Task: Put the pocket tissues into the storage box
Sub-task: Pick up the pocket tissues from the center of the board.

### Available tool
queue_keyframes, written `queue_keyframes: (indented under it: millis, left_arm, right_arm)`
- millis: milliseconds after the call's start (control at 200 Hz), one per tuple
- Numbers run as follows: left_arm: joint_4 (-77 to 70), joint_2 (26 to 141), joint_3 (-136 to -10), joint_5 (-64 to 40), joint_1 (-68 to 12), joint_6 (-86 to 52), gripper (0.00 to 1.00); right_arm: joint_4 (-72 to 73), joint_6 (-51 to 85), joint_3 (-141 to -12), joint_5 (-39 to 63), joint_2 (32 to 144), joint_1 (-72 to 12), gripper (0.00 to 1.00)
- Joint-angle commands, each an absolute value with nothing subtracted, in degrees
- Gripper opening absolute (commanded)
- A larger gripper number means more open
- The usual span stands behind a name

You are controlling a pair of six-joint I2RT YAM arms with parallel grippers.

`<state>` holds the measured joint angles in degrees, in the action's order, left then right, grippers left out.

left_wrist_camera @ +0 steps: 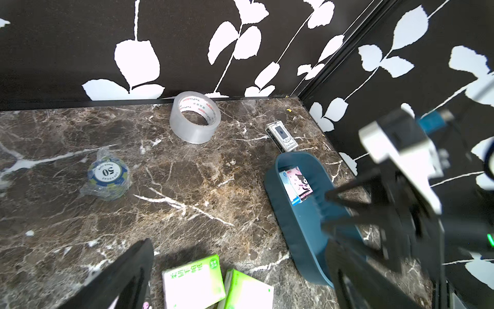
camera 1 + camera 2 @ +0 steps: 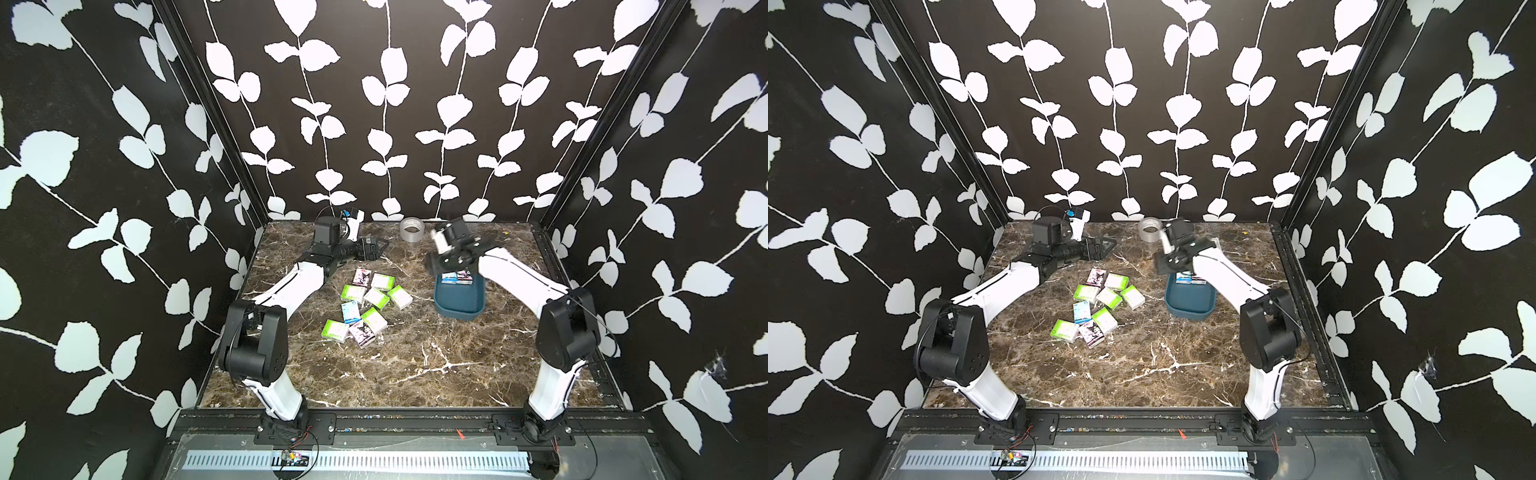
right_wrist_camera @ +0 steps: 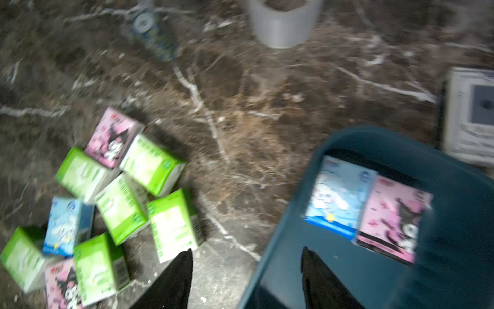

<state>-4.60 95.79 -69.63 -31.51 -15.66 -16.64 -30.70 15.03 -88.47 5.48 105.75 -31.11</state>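
- Nearest the right wrist camera, the right gripper [image 3: 246, 270] shows its two black fingertips [image 3: 176, 283] well apart with nothing between them. I read it as open and empty.
- One tip hangs over bare tabletop [image 2: 415, 365] and the other over the floor of the storage box [image 3: 374, 133]. That view is blurred.
- I see the teal storage box [image 2: 457, 301] right of the tabletop's middle, toward the right edge.
- Two pocket tissues lie flat, side by side and touching, at the box's far end: a blue-and-white pack [image 3: 339, 198] and a pink-and-black pack [image 3: 393, 219].
- Nine more packs [image 2: 376, 297] sit in a loose cluster near the tabletop's middle, apart from the box. Six are lime-green, one is blue and two are pink-and-black.
- Beyond the cluster, toward the back edge, hangs the left gripper [image 2: 380, 249]. In its wrist view one finger [image 1: 128, 275] stands far to the side, so I take the jaws as wide open, gripping nothing.
- A clear tape roll [image 2: 411, 227] stands near the back edge.
- A wrapped stack of poker chips [image 1: 108, 176] lies on the tabletop, apart from the tape roll.
- A small white box with a dark panel [image 1: 282, 136] lies just past the storage box's far end, toward the back right corner.
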Motion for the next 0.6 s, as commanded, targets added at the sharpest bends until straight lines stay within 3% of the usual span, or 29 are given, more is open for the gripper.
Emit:
queue_keyframes:
  millis: [0, 215, 590]
  left_arm:
    - [-1.9, 93.2, -71.2, -28.2, -15.6, -14.2, 0.99]
    - [2.7, 91.7, -71.5, -23.0, -14.2, -11.6, 0.99]
    - [-0.2, 90.6, -68.7, -25.7, -10.8, -13.9, 0.99]
  right_arm:
    - [-27.2, 11.9, -88.4, 5.9, 106.6, -33.5, 0.71]
    - [-30.5, 11.6, -94.6, 6.4, 114.9, -37.7, 0.72]
    - [-33.9, 10.4, -98.9, 7.1, 121.8, -39.7, 0.73]
